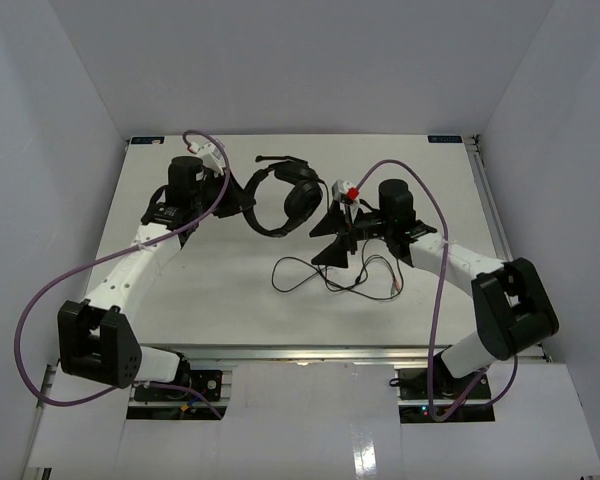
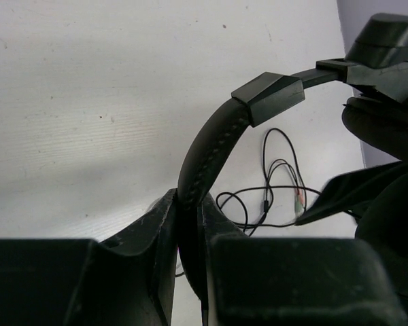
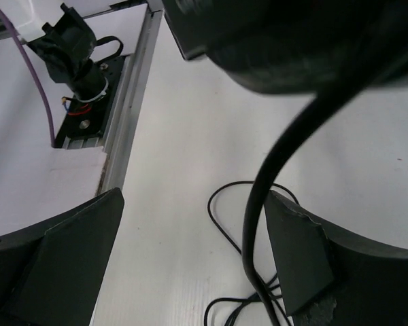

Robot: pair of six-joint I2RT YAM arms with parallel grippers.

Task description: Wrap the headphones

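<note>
White table (image 1: 400,160) beneath white walls (image 1: 300,60). Left gripper (image 2: 188,224) pinched onto headband (image 2: 211,142) of headphones (image 1: 300,200). Right gripper (image 3: 183,258) spread wide, gripping nothing, cord (image 3: 258,197) passing between fingers (image 3: 68,258).

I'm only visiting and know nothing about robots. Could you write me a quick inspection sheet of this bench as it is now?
Surface: white table, plain.
Job's things: headphones gripped by the headband; cord trails down into loose loops, not yet wrapped.
Clutter: nothing seen.
Grippers: left gripper shut on the headband; right gripper open, cord passing between its fingers.
Cables: purple cables loop from both arms.
Surroundings: white walls.
</note>
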